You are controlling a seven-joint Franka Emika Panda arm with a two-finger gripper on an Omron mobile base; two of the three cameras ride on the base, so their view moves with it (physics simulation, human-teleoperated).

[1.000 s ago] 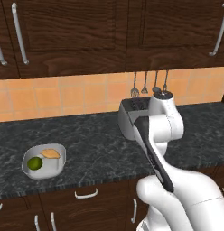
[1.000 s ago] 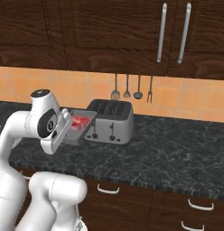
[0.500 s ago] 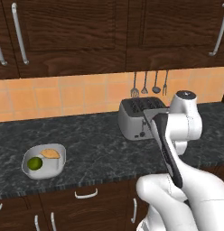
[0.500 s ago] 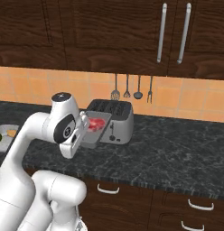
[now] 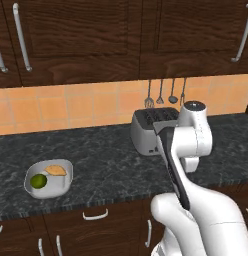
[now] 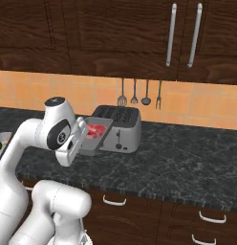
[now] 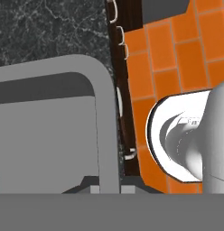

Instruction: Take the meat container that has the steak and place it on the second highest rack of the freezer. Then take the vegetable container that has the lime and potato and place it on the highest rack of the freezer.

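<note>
- The grey meat container [image 6: 98, 136] with the steak [image 6: 95, 130] is being pinched at its rim by the gripper [image 6: 82, 135], lifted beside the toaster [image 6: 121, 128].
- Bare counter [image 6: 187, 158] is being left open to the right.

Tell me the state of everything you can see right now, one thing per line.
gripper: shut on the rim of the meat container, holding it above the counter.
meat container: lifted, steak inside.
steak: lying in the held container.
vegetable container: resting on the counter, untouched.
lime: in the vegetable container.
potato: in it, beside the lime.
upper cabinets: closed.
</note>
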